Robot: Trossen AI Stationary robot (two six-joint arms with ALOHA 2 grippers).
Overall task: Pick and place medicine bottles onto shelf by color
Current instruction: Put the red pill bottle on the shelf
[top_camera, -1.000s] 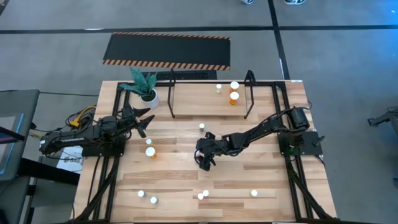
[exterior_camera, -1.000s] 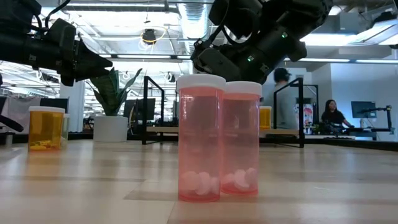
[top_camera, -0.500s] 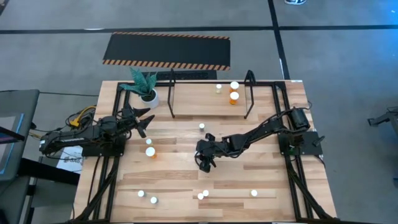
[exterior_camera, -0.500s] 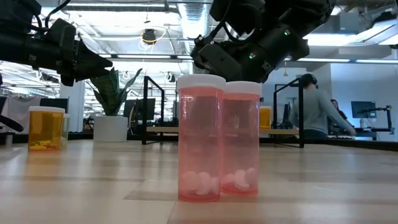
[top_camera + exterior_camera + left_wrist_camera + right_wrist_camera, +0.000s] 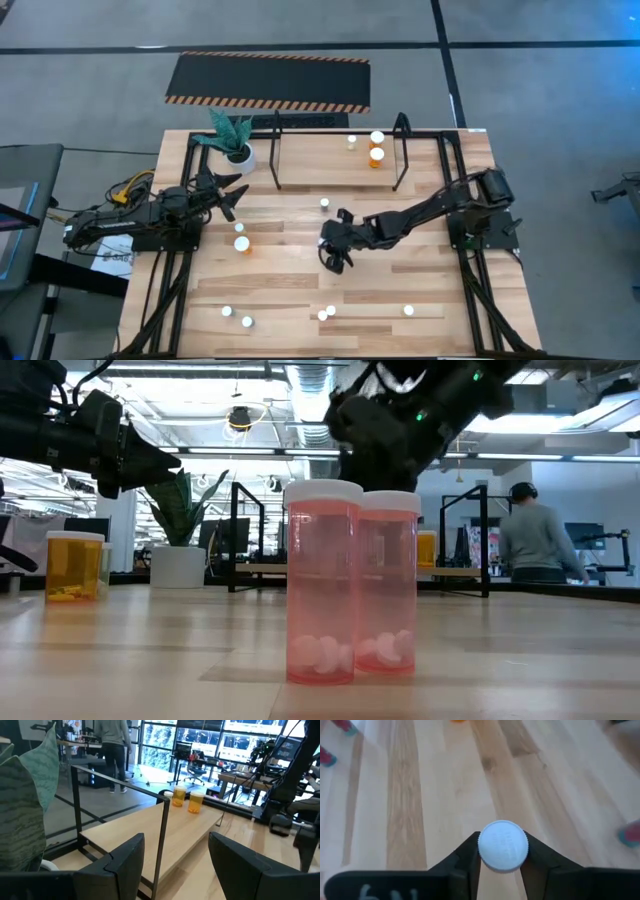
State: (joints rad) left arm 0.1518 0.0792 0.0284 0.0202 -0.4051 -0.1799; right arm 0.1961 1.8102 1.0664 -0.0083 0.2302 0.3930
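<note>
My right gripper point(image 5: 336, 256) hangs over the middle of the table, pointing down, and is shut on a white-capped medicine bottle point(image 5: 503, 845) whose body is hidden under its cap. My left gripper point(image 5: 226, 192) is open and empty at the table's left, beside the plant; its fingers show in the left wrist view point(image 5: 175, 865). The shelf point(image 5: 340, 186) of thin black tubes stands at the far middle with two orange bottles point(image 5: 376, 155) and a small one point(image 5: 352, 142) inside. Two pink bottles point(image 5: 322, 595) stand at the near edge. Orange bottles point(image 5: 242, 244) stand left of centre. My right gripper pinches the bottle's round white cap point(image 5: 503, 845) between its two fingers, one on each side of the rim. The fingers come from above, pointing down. The body hangs hidden beneath the cap. In the low view the gripper point(image 5: 400, 420) stands well above the table.
A white pot with a green plant point(image 5: 236, 150) stands at the far left by the shelf. One bottle point(image 5: 325, 203) stands mid-table and several point(image 5: 408, 311) stand along the near edge. A striped-edged black mat point(image 5: 268, 82) lies beyond the table. A person point(image 5: 535, 540) is in the room behind.
My right gripper has risen and drifted a little toward the table's right edge, and has closed on the bottle. The person in the room behind has walked to the right.
</note>
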